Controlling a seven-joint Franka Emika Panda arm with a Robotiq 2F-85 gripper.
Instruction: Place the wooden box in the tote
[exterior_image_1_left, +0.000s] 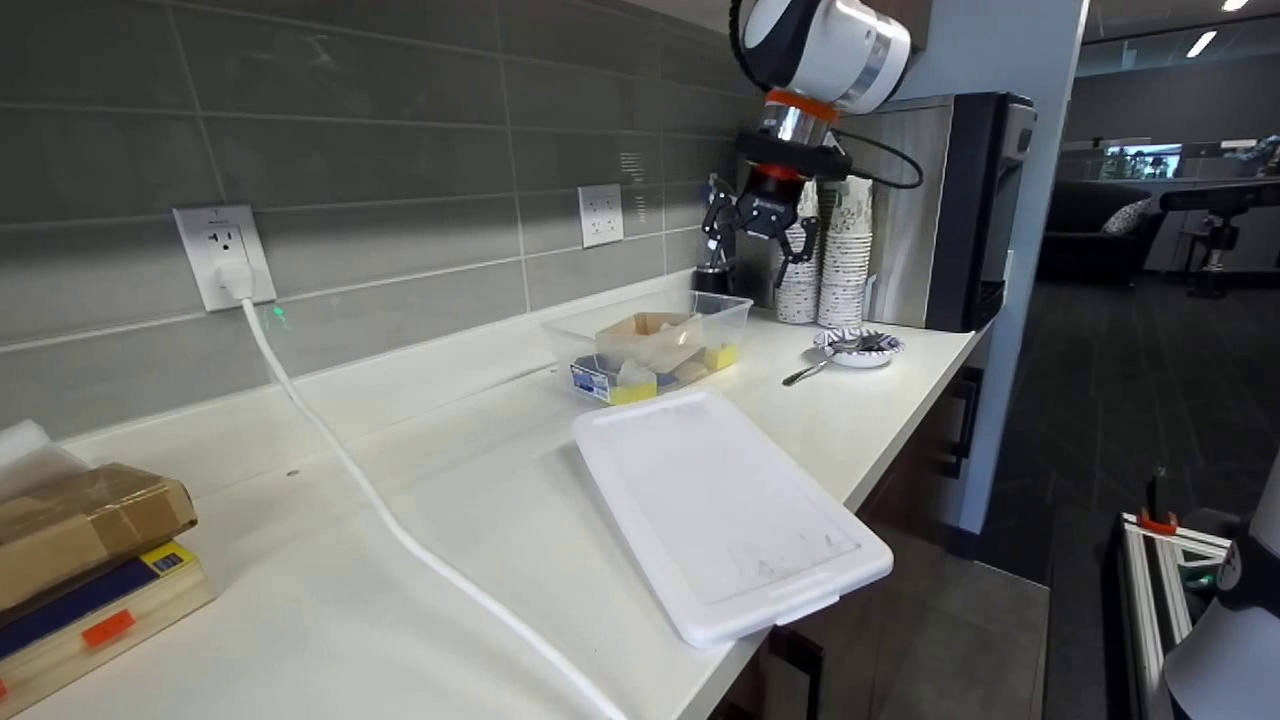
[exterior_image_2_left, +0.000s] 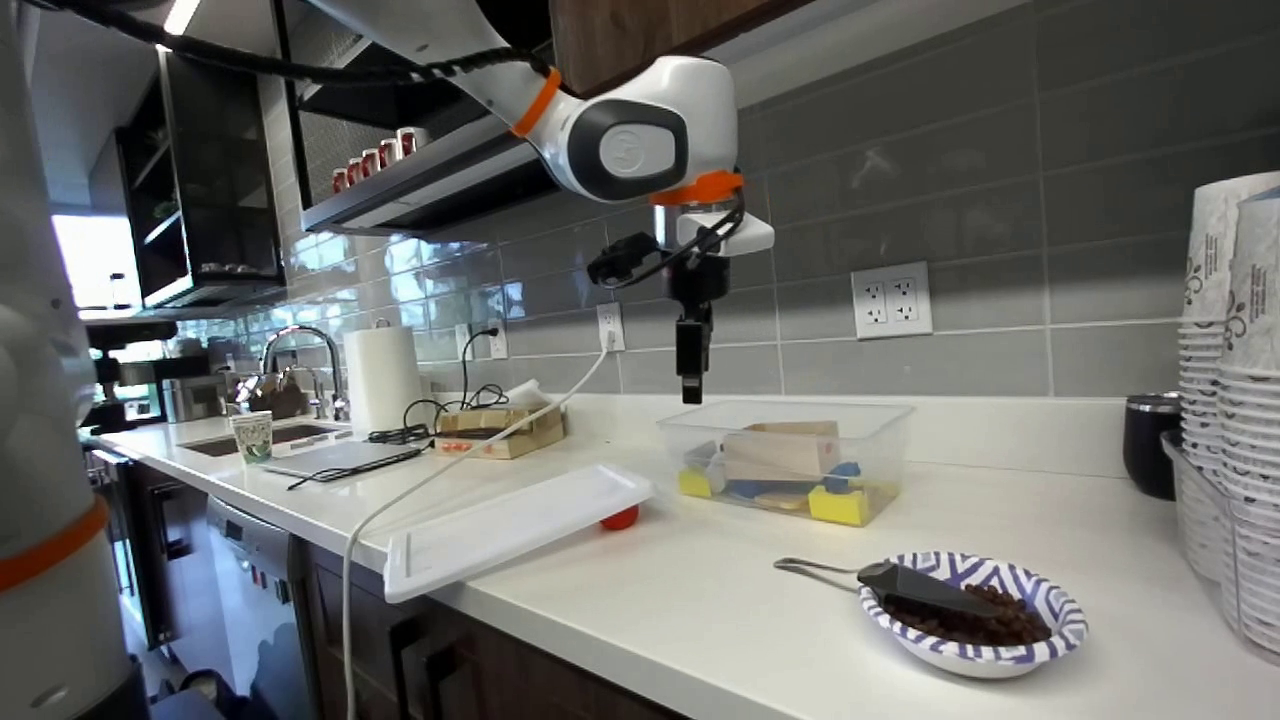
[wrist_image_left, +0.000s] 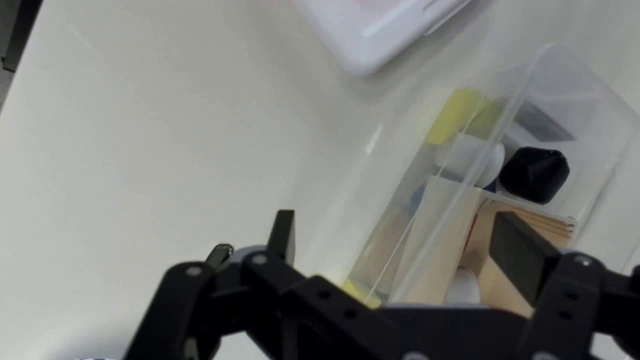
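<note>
In an exterior view the tool (exterior_image_1_left: 748, 262) hangs, jaws parted, higher than the clear tote (exterior_image_1_left: 735, 328). In an exterior view the wooden box (exterior_image_2_left: 780, 455) sits inside the tote beside yellow pieces (exterior_image_2_left: 840, 506). In the wrist view, partly blocked, the wooden box seems open-topped.

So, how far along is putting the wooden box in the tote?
Looks done: the wooden box sits inside the clear tote. In hand: nothing; the gripper hangs open and empty. Left: seemingly no more placing, perhaps just moving the gripper away.
</note>
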